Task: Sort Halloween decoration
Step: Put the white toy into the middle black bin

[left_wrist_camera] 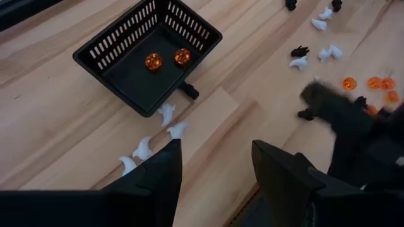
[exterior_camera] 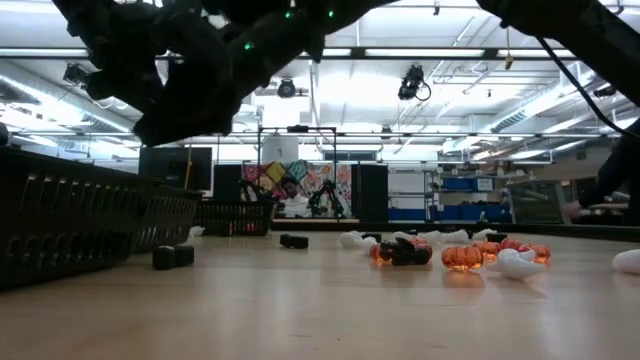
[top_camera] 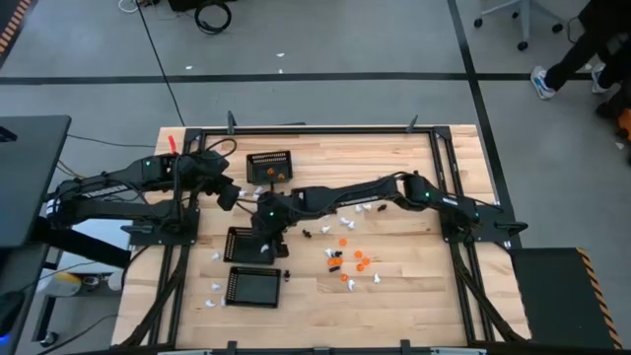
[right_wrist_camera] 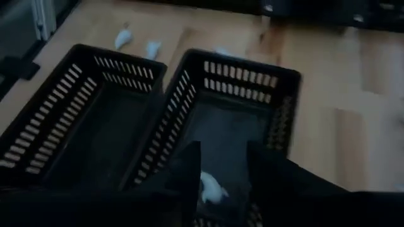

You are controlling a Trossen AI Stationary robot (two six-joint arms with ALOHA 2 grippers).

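dark fingers of my right claw frame a white piece lying in the middle basket; the jaws stand parted with nothing between them, so i judge it released. beside it sits a second basket, which looks bare as far as i can see. my left claw waits half open and unladen over the table, near the far basket that holds two orange pieces. a few white ones lie just outside it. most of the scattered decoration is still loose mid-table, so i'd say sorting has barely begun.
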